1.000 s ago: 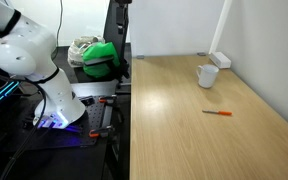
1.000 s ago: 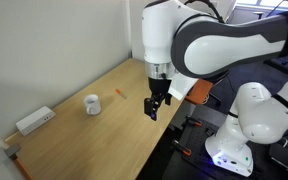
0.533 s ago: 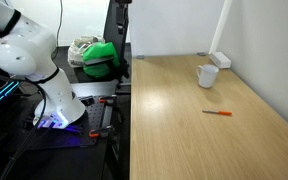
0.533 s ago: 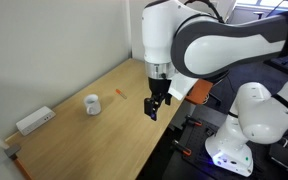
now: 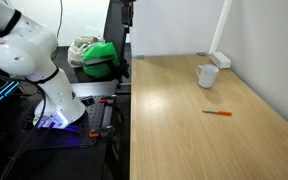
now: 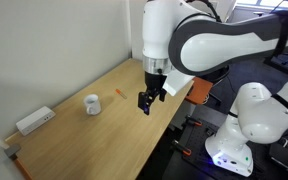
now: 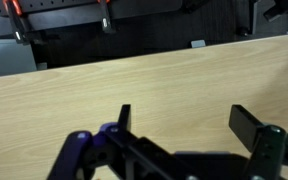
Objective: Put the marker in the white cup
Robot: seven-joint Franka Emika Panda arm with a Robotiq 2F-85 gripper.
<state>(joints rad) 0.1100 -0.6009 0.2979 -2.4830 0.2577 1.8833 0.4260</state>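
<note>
Thin orange-red marker [image 6: 121,96] lies flat on the light wooden table [image 6: 112,140], between the small white cup [image 6: 91,104] and the black gripper [image 6: 144,108]. Jaws spread wide, empty I think. The gripper has swung nearer the marker since a moment ago.

Wrist view: the pincer [image 7: 181,118] is blurred at close range, its body cut off by the bottom edge, and the counter [image 7: 134,75] runs out of frame at left and right. In an exterior view the marker [image 6: 121,96] is small, tip end not resolvable, and the white cup [image 6: 91,104] is large enough to make out a handle. The arm [image 6: 199,40] is cut by the top and right edges there, and in an exterior view the counter [image 5: 184,150] is cropped at the bottom.
</note>
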